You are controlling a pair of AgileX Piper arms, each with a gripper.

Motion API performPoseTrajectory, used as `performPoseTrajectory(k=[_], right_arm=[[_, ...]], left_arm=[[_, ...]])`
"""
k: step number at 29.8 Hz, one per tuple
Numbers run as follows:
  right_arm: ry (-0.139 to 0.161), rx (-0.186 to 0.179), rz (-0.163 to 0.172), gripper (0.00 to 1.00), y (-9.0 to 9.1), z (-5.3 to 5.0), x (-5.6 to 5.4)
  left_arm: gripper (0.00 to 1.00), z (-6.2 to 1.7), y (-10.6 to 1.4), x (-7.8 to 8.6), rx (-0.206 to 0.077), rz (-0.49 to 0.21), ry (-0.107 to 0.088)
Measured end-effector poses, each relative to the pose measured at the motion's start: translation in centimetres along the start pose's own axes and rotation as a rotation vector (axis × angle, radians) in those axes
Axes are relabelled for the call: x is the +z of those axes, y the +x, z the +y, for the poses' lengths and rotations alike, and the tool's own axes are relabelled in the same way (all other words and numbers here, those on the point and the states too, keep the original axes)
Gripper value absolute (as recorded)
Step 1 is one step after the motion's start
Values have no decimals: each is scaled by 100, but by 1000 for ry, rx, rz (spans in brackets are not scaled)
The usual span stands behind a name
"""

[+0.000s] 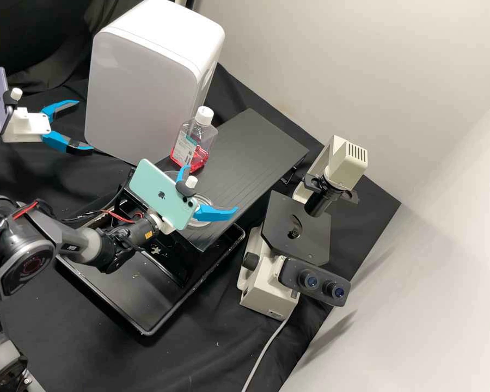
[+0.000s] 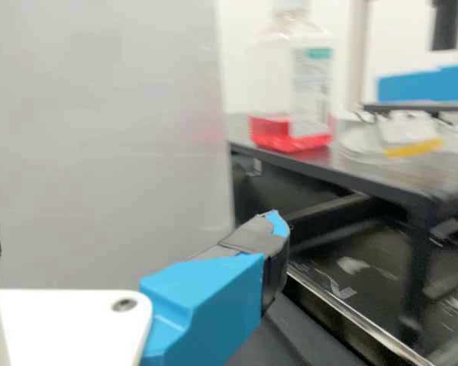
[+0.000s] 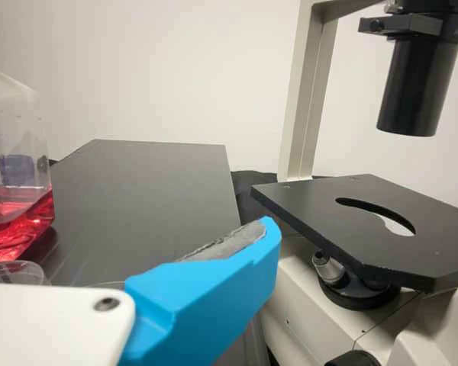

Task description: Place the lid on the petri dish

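Observation:
A clear petri dish (image 1: 202, 199) lies on the black raised platform (image 1: 256, 152), near its front corner. I cannot tell its lid apart from its base. My right gripper (image 1: 211, 189) hovers low over the dish, open, with one blue finger on each side of it. In the right wrist view one of its fingers (image 3: 214, 290) shows a bare pad, and the dish rim (image 3: 11, 268) sits beside it. My left gripper (image 1: 81, 125) is open far to the left, beside the white box. The left wrist view shows the dish (image 2: 389, 139) from afar.
A flask of red liquid (image 1: 193, 141) stands on the platform just behind the dish. A tall white box (image 1: 147, 76) is at the back left. A microscope (image 1: 305, 228) stands to the right. A black tray (image 1: 141, 294) lies under the platform's front.

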Motion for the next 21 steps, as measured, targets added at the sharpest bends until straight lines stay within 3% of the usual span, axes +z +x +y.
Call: performPoseTrajectory(k=[9, 21], right_arm=[[0, 0, 0, 100, 0, 0, 0], [0, 0, 0, 100, 0, 0, 0]], left_arm=[[100, -130, -92, 163, -73, -119, 35], [100, -239, -140, 331, -121, -200, 46]])
